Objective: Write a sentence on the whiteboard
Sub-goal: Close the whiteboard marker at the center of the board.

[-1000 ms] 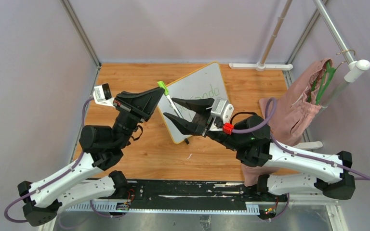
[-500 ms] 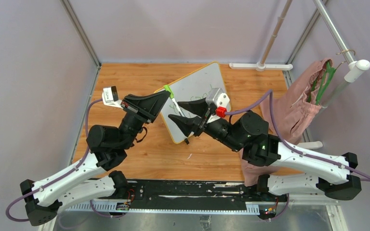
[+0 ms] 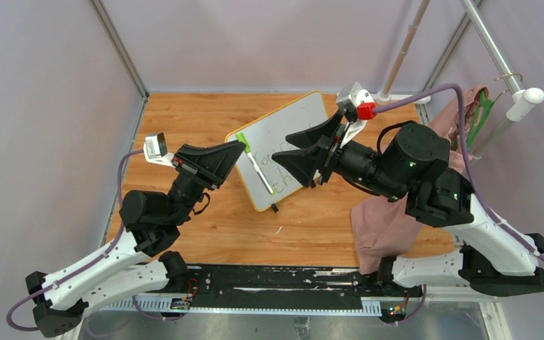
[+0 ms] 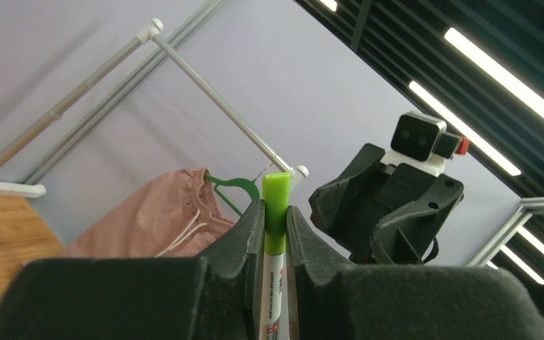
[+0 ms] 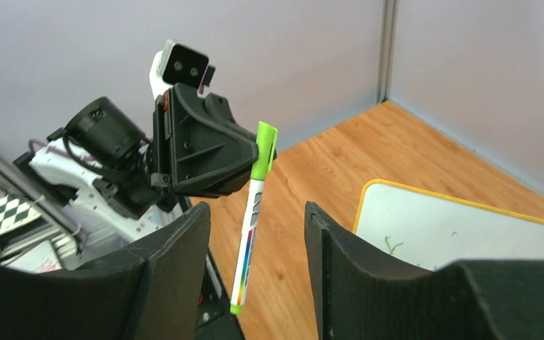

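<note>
Two arms are working over one wooden desk [image 3: 205, 113], and one whiteboard [image 3: 294, 120] is lying flat toward the desk's back. One green sentence [image 3: 264, 154] is showing on the whiteboard's near part, partly hidden by gripper fingers. The left gripper [image 3: 239, 147] is clamping tight on the single green-capped marker [image 3: 258, 170], which is slanting over the board's near left corner, while the right gripper [image 3: 280, 146] is facing it, jaws apart. One pink garment [image 3: 397, 227] is hanging by one green hanger [image 3: 478, 117] at the right.

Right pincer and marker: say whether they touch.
Apart. Right wrist view: the marker hangs beyond the open fingers of the right pincer, gaps either side.
</note>
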Motion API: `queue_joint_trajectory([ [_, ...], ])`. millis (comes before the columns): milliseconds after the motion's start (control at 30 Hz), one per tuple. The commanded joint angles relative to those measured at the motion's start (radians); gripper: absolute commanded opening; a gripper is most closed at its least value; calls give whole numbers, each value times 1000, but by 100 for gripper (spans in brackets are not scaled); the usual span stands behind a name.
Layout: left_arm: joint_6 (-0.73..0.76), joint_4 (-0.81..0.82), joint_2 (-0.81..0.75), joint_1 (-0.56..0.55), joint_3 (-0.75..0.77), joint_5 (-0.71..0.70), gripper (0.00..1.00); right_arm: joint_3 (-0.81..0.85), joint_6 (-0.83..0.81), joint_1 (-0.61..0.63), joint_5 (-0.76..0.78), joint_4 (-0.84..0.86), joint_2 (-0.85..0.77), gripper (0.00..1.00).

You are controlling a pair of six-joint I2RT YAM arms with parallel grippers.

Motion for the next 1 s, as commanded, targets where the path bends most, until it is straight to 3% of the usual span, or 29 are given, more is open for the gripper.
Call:
queue_joint_trajectory([
  [0, 69, -48, -23, -9, 20, 81, 0, 103, 73, -37, -171, -285, 39, 55],
  [200, 94, -55, -59, -9, -1, 142, 0, 147, 140, -62, -326, -347, 102, 56],
  [700, 86, -81, -88, -9, -8, 169, 0, 36, 231, -64, -350, -189, 136, 55],
  [767, 85, -80, -89, -9, -10, 166, 0, 35, 232, -66, -359, -183, 144, 51],
  [967, 77, -80, -95, -9, -21, 162, 0, 34, 230, -66, -389, -185, 160, 25],
])
